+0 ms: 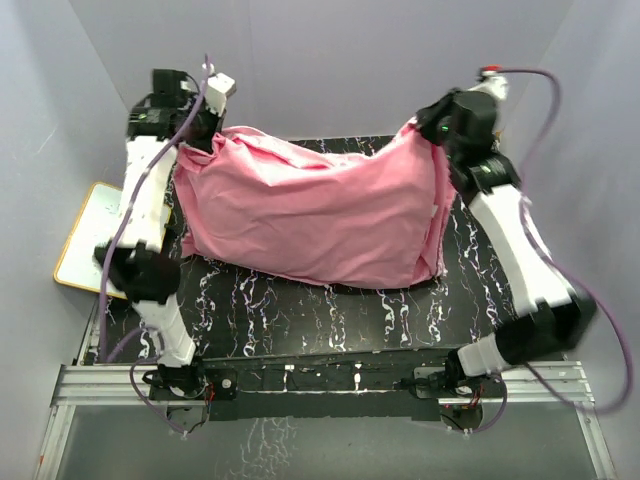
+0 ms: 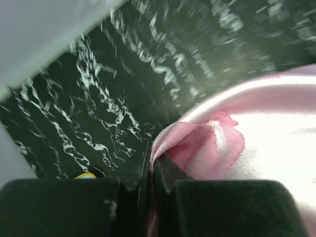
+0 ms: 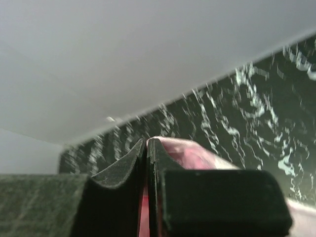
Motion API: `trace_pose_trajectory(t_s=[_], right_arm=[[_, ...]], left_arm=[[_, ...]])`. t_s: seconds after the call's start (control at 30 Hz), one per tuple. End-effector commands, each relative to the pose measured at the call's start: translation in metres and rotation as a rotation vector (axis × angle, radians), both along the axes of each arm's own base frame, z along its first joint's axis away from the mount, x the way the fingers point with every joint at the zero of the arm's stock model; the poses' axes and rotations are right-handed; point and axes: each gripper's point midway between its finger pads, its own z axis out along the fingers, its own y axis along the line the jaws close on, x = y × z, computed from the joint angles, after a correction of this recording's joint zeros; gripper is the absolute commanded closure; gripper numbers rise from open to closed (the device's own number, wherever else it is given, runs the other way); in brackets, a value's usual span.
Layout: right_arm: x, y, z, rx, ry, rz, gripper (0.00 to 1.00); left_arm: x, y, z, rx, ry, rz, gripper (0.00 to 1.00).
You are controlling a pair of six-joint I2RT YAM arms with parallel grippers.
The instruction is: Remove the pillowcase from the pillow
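Black, white-veined table (image 1: 300,310) boxed in by pale lilac walls, with a yellow-framed white board (image 1: 85,235) off its left edge. Slung across the far half, the pillowcase (image 1: 310,215): matte pink face outward, long axis running left to right, raised at both far corners, sagging in the middle, lower edge resting on the table. Left gripper (image 1: 205,140) pinched fully closed on the left corner, a shiny satin fold squeezed out beside the pads in its wrist view. Right gripper (image 1: 425,130) likewise closed tight on the right corner, only a sliver of pink showing between the jaws from its own camera. No white of the pillow on show anywhere; judging by the full, heavy belly of the cloth, probably inside, low and on the near side. Weight therefore hanging below and nearer than both grippers, roughly midway between them, neither arm clearly closer. Impossible to tell which edge holds the opening. Likely need for the coming move: that opening turned downward or toward the near side, with both corners let go and the cloth laid on the table.
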Motion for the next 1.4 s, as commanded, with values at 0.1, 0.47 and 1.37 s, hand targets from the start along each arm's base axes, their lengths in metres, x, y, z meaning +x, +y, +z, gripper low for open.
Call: trace_pose_trajectory(t_s=[0.1, 0.47, 1.37], right_arm=[[0.098, 0.034, -0.136, -0.042, 0.299, 0.133, 0.92], [0.150, 0.026, -0.154, -0.045, 0.323, 0.174, 0.55], [-0.005, 0.037, -0.293, 0.079, 0.590, 0.446, 0.43]], left_arm=[[0.103, 0.047, -0.141, 0.129, 0.140, 0.163, 1.00], [0.097, -0.029, -0.098, 0.188, -0.029, -0.060, 0.30], [-0.050, -0.059, -0.265, 0.256, 0.459, -0.277, 0.99]])
